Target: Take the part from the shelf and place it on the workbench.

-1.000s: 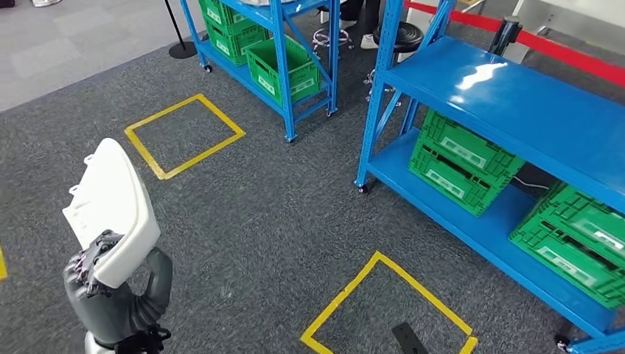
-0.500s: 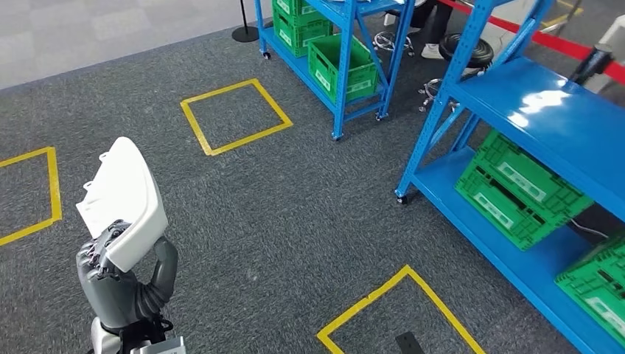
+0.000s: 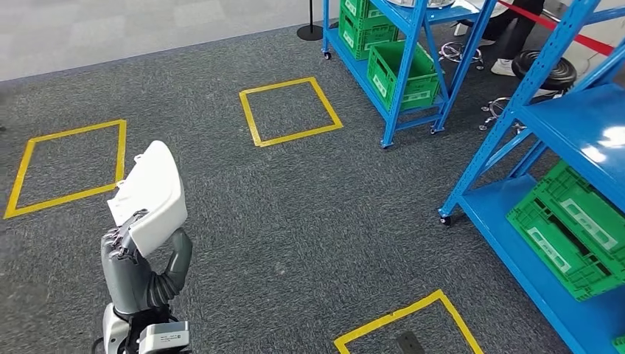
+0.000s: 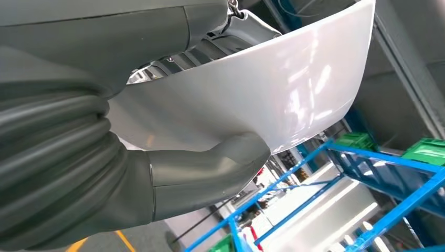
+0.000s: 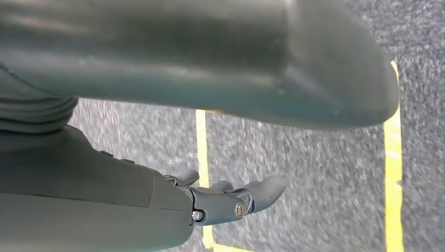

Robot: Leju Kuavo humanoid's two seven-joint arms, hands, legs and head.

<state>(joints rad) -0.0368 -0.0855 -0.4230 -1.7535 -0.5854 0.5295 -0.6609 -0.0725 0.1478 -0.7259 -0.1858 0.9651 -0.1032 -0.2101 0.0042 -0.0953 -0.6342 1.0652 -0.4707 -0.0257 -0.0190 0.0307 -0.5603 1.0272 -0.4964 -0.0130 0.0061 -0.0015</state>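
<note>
Blue shelves (image 3: pixel 413 44) with green crates (image 3: pixel 402 70) stand ahead; left hand (image 3: pixel 136 262) grips the white part (image 3: pixel 151 195), right hand (image 5: pixel 231 202) loosely open, holding nothing.

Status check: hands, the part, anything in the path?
Left hand grips white part, held upright. Right hand hangs empty, fingers loosely apart. Blue shelves to the right; carpet ahead bare.
</note>
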